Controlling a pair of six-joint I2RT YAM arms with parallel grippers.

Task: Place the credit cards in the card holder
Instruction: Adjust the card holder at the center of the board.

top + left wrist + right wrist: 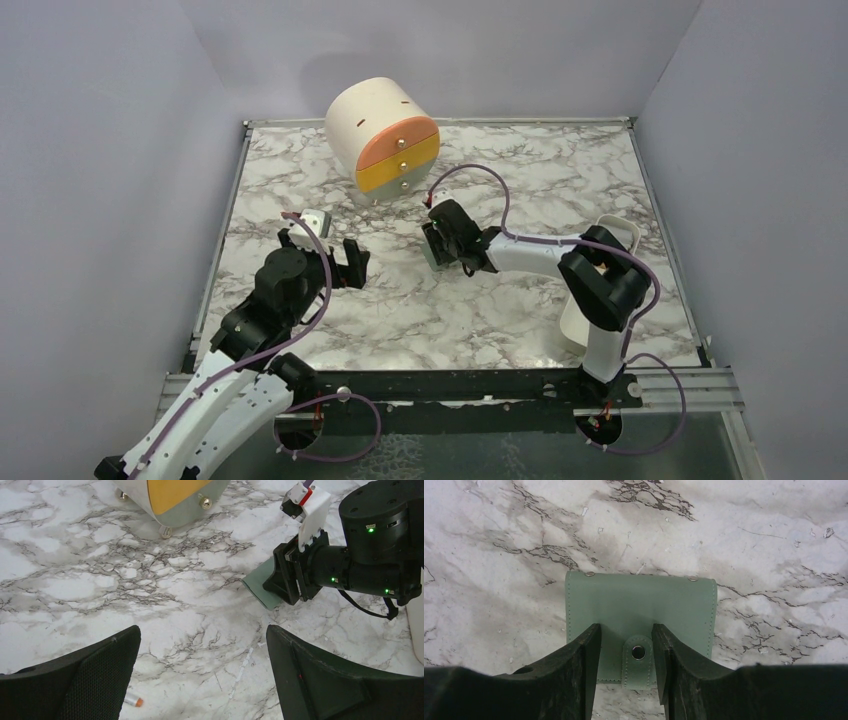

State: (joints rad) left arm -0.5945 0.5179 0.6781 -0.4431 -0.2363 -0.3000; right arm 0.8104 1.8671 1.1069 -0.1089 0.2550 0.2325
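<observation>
The card holder (639,605), a sage-green wallet, lies closed and flat on the marble table, its snap tab (638,655) towards my right gripper. It also shows in the left wrist view (261,586), partly under the right gripper. My right gripper (626,655) is low over the wallet's near edge, in the table's middle (436,246). Its fingers (586,665) stand a little apart on either side of the tab, with a clear gap only on the left side. My left gripper (202,670) is wide open and empty, above bare marble to the wallet's left (352,262). No credit cards show in any view.
A cream cylinder with orange, yellow and grey drawers (385,140) stands at the back centre. A long white tray (572,320) lies at the right, mostly hidden behind the right arm. A small silver piece with an orange tip (133,700) lies by my left finger.
</observation>
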